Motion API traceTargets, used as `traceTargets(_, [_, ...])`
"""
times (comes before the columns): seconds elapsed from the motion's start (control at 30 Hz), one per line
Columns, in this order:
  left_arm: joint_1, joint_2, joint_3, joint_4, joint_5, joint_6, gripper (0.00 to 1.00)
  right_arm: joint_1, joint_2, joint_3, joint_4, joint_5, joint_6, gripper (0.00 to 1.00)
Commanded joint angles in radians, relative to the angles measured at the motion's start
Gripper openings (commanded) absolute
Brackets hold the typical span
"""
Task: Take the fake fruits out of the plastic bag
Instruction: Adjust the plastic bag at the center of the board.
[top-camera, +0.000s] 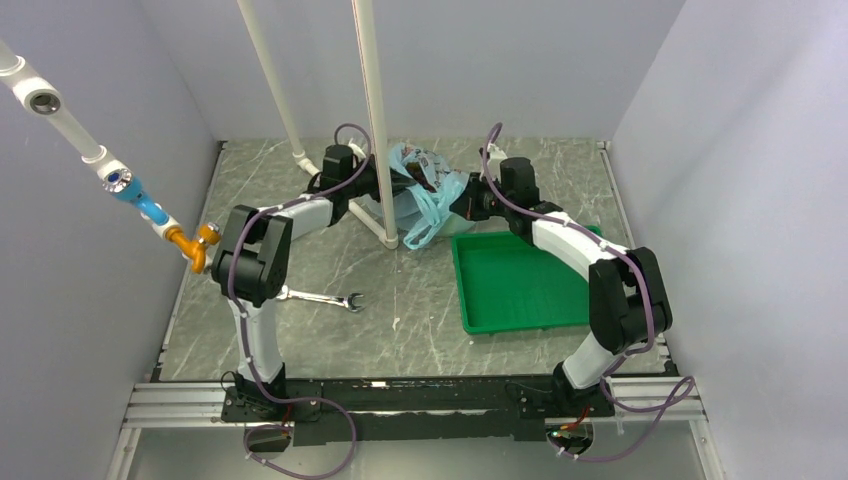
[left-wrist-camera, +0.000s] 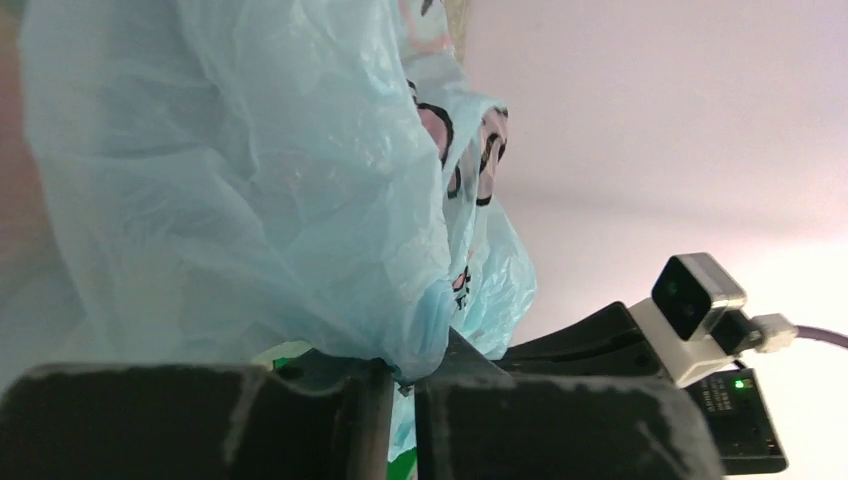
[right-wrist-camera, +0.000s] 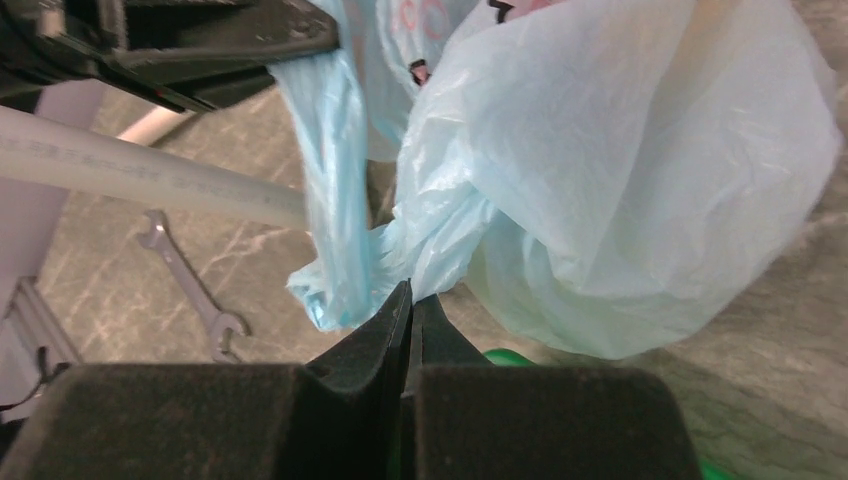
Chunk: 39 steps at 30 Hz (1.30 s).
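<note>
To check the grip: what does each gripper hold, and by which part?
Both hold the plastic bag. The right gripper pinches a bunched fold of its thin film; the left gripper pinches another gathered fold, on the opposite side.

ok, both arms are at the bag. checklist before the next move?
1. Right fingers pinch the plastic bag at their tips: ok.
2. Left fingers closed on bag film, only a narrow gap between them: ok.
3. Fruits visible inside the bag: cannot tell, the film is too cloudy.
4. White pipe stands close beside the bag: not ok for a wide pull.
5. Green tray lies beside the bag: ok.
6. Wrench lies apart from the bag: ok.
</note>
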<state>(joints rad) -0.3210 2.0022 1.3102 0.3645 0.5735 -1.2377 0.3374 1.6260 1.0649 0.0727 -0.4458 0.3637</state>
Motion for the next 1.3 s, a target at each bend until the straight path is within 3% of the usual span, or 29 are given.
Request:
traceTargets(0.0, [0.047, -0.063, -0.03, 0.083, -0.008, -0.003, 0.11, 0.003, -0.044, -0.003, -0.052, 0.132, -0.102, 0.0])
traceTargets(0.13, [0.125, -0.174, -0.097, -0.008, -0.006, 0.149, 0.0, -0.01, -0.059, -0.041, -0.071, 0.234, -0.196, 0.0])
traceTargets(0.3, [0.225, -0.208, -0.182, -0.038, 0.096, 0.18, 0.0, -0.031, -0.039, -0.036, -0.117, 0.324, -0.19, 0.0])
traceTargets(0.43, [0.236, -0.208, -0.215, -0.055, 0.106, 0.228, 0.0, -0.052, -0.037, -0.027, -0.116, 0.386, -0.125, 0.0])
traceTargets(0.57, [0.223, -0.137, -0.144, -0.077, 0.209, 0.196, 0.0, -0.051, 0.006, 0.052, -0.176, 0.339, -0.078, 0.0])
traceTargets(0.67, [0.224, -0.124, -0.159, -0.044, 0.222, 0.17, 0.0, -0.064, 0.014, 0.09, -0.138, 0.184, 0.026, 0.0])
traceTargets(0.8, [0.221, -0.124, -0.196, 0.027, 0.235, 0.109, 0.0, -0.16, 0.036, -0.002, 0.279, -0.215, 0.441, 0.0])
traceTargets(0.93, [0.221, -0.14, -0.205, 0.003, 0.219, 0.119, 0.0, -0.264, 0.204, -0.159, 1.049, -0.337, 1.067, 0.0])
traceTargets(1.0, [0.223, -0.139, -0.192, -0.029, 0.216, 0.137, 0.0, -0.291, 0.292, -0.144, 1.212, -0.379, 1.199, 0.0])
traceTargets(1.07, [0.223, -0.142, -0.184, -0.044, 0.219, 0.144, 0.0, -0.289, 0.279, -0.122, 1.101, -0.432, 1.112, 0.07])
traceTargets(1.1, [0.223, -0.143, -0.182, -0.047, 0.22, 0.147, 0.0, -0.283, 0.235, -0.12, 0.963, -0.426, 0.996, 0.14])
traceTargets(1.17, [0.223, -0.149, -0.179, -0.049, 0.222, 0.147, 0.0, -0.26, 0.106, -0.091, 0.555, -0.332, 0.679, 0.32])
traceTargets(1.2, [0.222, -0.153, -0.177, -0.052, 0.224, 0.148, 0.0, -0.242, 0.054, -0.054, 0.269, -0.245, 0.52, 0.41])
traceTargets(1.27, [0.223, -0.162, -0.176, -0.065, 0.223, 0.154, 0.0, -0.21, -0.029, 0.013, 0.009, -0.077, 0.3, 0.49])
